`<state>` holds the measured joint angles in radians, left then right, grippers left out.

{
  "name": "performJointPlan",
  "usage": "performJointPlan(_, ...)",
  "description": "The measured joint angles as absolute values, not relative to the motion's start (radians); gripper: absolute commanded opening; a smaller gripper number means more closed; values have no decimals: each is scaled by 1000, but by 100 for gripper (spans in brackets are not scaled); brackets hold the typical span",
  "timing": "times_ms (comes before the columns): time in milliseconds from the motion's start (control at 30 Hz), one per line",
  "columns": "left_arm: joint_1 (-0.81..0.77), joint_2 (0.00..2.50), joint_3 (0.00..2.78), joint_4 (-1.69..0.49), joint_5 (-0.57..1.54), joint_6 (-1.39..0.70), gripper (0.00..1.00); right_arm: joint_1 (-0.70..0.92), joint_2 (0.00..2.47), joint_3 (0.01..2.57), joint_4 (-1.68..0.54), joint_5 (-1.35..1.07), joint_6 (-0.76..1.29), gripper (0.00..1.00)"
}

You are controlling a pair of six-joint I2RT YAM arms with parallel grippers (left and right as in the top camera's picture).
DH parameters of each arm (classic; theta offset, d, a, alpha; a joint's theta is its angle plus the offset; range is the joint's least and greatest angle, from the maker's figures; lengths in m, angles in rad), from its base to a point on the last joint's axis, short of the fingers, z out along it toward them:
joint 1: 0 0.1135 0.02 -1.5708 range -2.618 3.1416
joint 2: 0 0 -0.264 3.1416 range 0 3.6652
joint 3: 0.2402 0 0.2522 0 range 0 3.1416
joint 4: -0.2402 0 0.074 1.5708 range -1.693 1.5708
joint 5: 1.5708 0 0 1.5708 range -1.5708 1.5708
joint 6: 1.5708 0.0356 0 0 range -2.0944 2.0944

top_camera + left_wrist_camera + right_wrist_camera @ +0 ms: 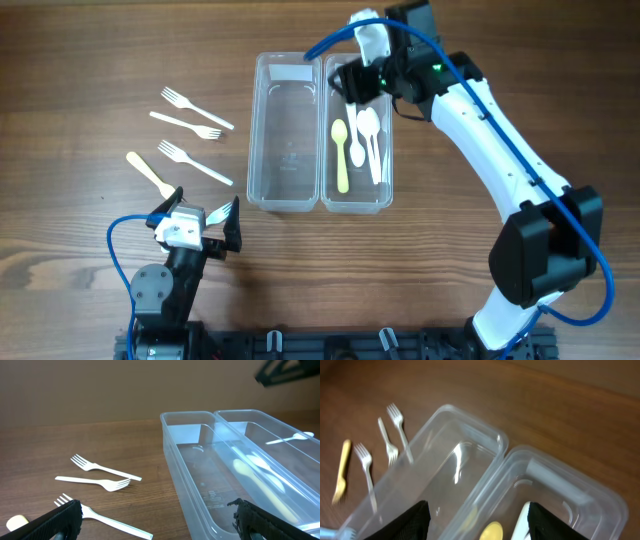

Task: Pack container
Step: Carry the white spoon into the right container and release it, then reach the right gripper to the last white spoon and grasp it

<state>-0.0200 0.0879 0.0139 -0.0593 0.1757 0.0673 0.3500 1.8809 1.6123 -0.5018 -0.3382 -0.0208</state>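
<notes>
The right pincer (358,85) hangs released, its fingers (405,522) standing well apart with nothing clamped between them, over the 12 o'clock end of the right container (389,150). Inside that clear container, toward 6 o'clock from the pincer, a yellow spoon (342,155) lies lengthwise, with three white spoons (371,135) just beside it at its 3 o'clock. Touching this container's 9 o'clock wall is the left container (285,150), also clear, with nothing in it. Out at its 9 o'clock, on the wooden surface (80,80), lie three white forks (190,126) and, nearer 8 o'clock, a yellow utensil (148,172). The left pincer (200,210) sits low at 7 o'clock of the containers, released wide and holding nothing.
</notes>
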Motion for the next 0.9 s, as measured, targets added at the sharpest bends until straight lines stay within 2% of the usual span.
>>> performJointPlan(67,-20,88,14,-59,176,67,100,340,1881,1611,-391,-305,71,67)
performJointPlan(133,-20,88,14,-59,176,67,100,309,1880,1611,-296,-255,206,72)
performJointPlan(300,-20,88,14,-60,176,67,100,157,1881,1611,-69,-77,556,81)
performJointPlan(333,-20,88,14,-59,176,67,100,134,1882,1611,-29,-36,598,84)
performJointPlan(400,-20,88,14,-59,176,67,100,109,1901,1611,58,36,669,99)
performJointPlan(533,-20,88,14,-59,176,67,100,106,2027,1612,147,75,756,99)
performJointPlan(700,-20,88,14,-59,176,67,100,81,2156,1612,188,84,978,100)
performJointPlan(900,-20,88,14,-59,176,67,100,-3,2255,1612,183,77,1081,100)
